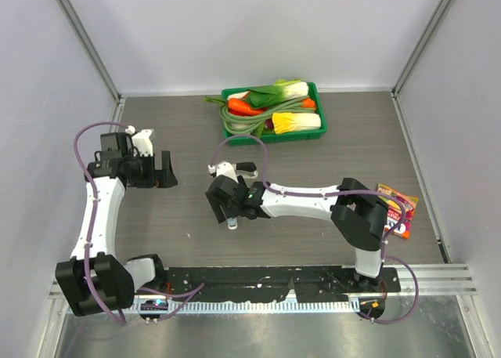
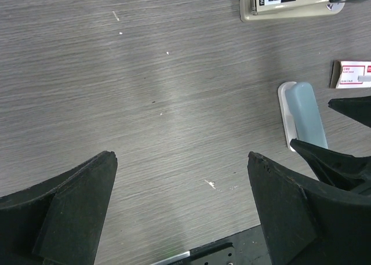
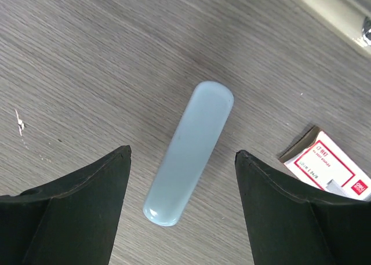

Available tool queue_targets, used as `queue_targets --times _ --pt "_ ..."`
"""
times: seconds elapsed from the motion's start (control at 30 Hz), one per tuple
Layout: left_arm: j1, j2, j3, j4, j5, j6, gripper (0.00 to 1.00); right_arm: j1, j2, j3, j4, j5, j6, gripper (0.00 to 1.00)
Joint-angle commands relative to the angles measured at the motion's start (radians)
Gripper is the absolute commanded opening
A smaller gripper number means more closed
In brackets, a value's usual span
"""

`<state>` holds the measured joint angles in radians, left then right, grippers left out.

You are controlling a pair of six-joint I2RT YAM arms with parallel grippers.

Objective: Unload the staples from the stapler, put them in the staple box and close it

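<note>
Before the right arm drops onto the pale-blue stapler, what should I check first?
1. Right gripper open: ok.
2. Stapler centred between its fingers in the wrist view: ok.
3. Stapler lying flat, closed: ok.
4. Red-and-white box clear of the fingers: cannot tell, it lies close beside one.
5. Left gripper open, off to the side: ok.
6. Staples inside: cannot tell.

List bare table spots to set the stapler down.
Bare: between left tool and right tool; back right, between vegetable tray and snack packet. Crowded: under the right tool, where pale-blue stapler, red-and-white box and beige stapler cluster.
</note>
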<state>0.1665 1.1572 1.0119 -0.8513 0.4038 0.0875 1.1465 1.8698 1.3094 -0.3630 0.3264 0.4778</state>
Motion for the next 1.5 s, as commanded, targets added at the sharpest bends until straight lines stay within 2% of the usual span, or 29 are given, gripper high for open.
queue_targets --times 0.0,0.2,0.3,0.33,0.4,0.43,0.6,0.63,0.7,0.8,0.87,1.03,1.13,1.47 --pt "0.005 -0.047 -0.009 -0.006 0.02 0.029 1.0 0.012 0.008 -0.016 0.01 -0.026 0.047 0.78" --pt "0.004 -0.053 0.001 -0.045 0.036 0.058 1.0 0.038 -0.003 -0.062 0.015 0.011 0.071 0.77" --pt "0.004 -0.056 0.001 -0.051 0.036 0.064 1.0 0.039 0.003 -0.067 0.024 0.01 0.079 0.72" --pt "0.004 -0.057 0.001 -0.052 0.036 0.067 1.0 0.039 0.005 -0.067 0.029 0.007 0.079 0.63" --pt "0.004 -0.06 0.002 -0.061 0.04 0.07 1.0 0.041 0.005 -0.07 0.039 0.002 0.081 0.55" --pt "0.002 -0.062 0.001 -0.064 0.038 0.075 1.0 0.041 0.003 -0.068 0.047 0.002 0.081 0.47" --pt "-0.002 -0.076 -0.012 -0.075 0.053 0.095 1.0 0.041 0.006 -0.039 0.049 0.003 0.076 0.3" --pt "-0.007 -0.076 -0.013 -0.077 0.056 0.097 1.0 0.041 0.008 -0.032 0.049 0.003 0.076 0.23" --pt "-0.021 -0.08 -0.019 -0.08 0.082 0.097 1.0 0.039 0.009 -0.006 0.048 0.01 0.076 0.17" --pt "-0.039 -0.085 -0.027 -0.081 0.121 0.093 1.0 0.041 0.006 0.031 0.065 0.023 0.085 0.13" --pt "-0.054 -0.088 -0.027 -0.084 0.159 0.095 1.0 0.042 -0.024 0.024 0.136 0.03 0.1 0.11" --pt "-0.059 -0.103 -0.03 -0.088 0.259 0.127 1.0 0.039 -0.106 -0.056 0.41 0.033 0.149 0.08" --pt "-0.071 -0.105 -0.035 -0.089 0.286 0.152 0.97 0.036 -0.139 -0.091 0.517 0.033 0.2 0.06" --pt "-0.091 -0.047 -0.027 -0.088 0.379 0.201 0.91 0.007 -0.238 -0.239 0.759 -0.016 0.36 0.02"
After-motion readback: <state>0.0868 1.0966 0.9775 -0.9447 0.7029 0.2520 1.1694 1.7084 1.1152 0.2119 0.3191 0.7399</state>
